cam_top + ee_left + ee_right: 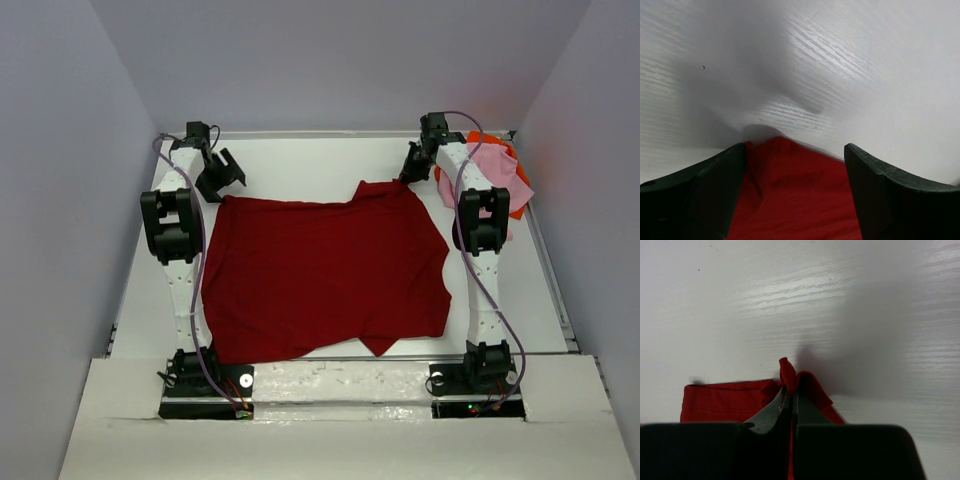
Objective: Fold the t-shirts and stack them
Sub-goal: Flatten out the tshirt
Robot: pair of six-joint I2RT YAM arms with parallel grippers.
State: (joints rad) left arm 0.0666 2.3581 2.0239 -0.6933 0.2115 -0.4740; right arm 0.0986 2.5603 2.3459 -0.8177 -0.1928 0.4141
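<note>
The dark red t-shirt (320, 275) lies spread over the middle of the white table (300, 160). My right gripper (408, 178) is shut on its far right corner, with a pinch of dark red cloth (788, 371) sticking out past the closed jaws. My left gripper (228, 175) is open just above the shirt's far left corner; the cloth (795, 195) shows between the spread fingers (715, 190). The light pink t-shirt (500, 172) lies on the bright orange t-shirt (512, 205) at the far right, partly hidden by my right arm.
Grey walls close in the table on the left, back and right. A raised white lip (340, 375) runs along the near edge between the arm bases. Bare table lies behind the shirt and at the near right (510, 320).
</note>
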